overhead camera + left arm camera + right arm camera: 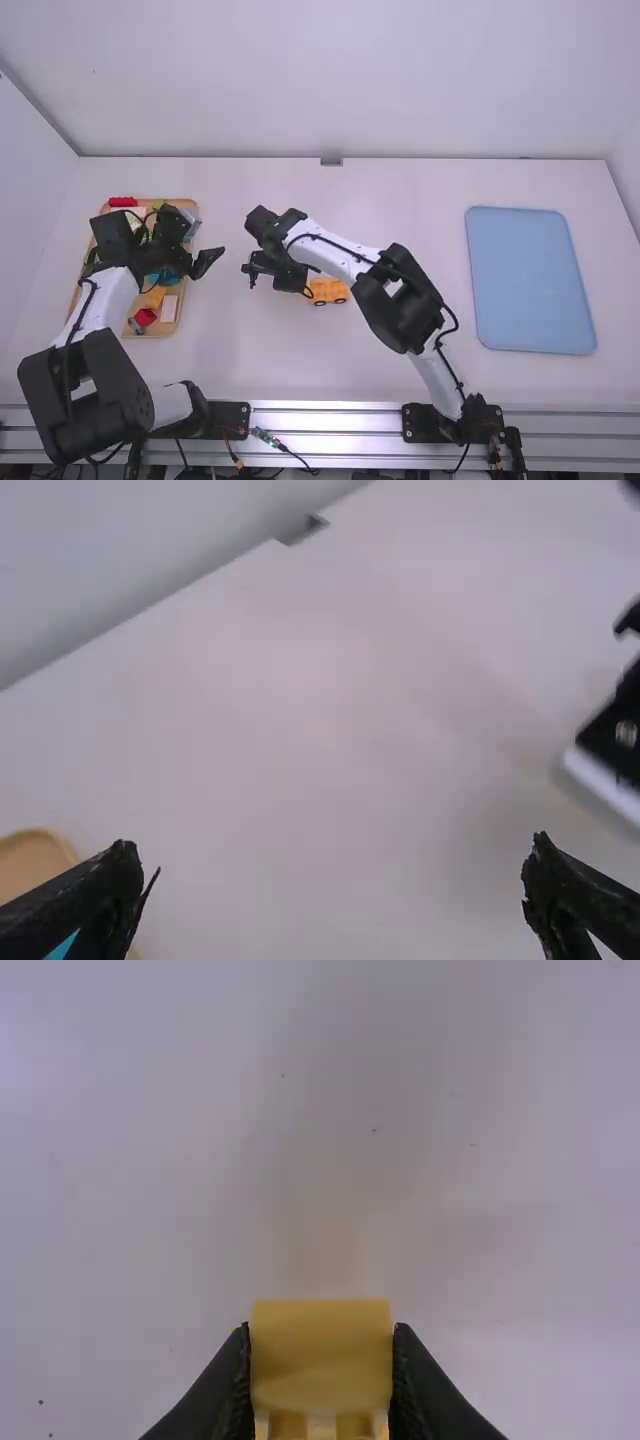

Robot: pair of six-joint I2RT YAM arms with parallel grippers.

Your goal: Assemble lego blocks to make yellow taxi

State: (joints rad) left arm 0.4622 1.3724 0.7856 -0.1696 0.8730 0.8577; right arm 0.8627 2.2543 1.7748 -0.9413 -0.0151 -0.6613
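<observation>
Evidently a middle stage of assembly, as we judge it. Item: one yellow car (328,291), part-built to our eye, wheels toward the camera, in the middle of the table beside the right gripper (322,1342). Item: that gripper, jaws clamped on a yellow piece (320,1375), which we take for one end of the car. Item: the left gripper (338,855), jaws wide apart with nothing between, near the parts tray (154,334). Contents, in part: a red block (145,317), loose. Step in hand, we think: moving the yellow piece in the right jaws. Next move — we would have the left jaws pick a fitting block, then press it squarely on while the right keeps the car firm.
</observation>
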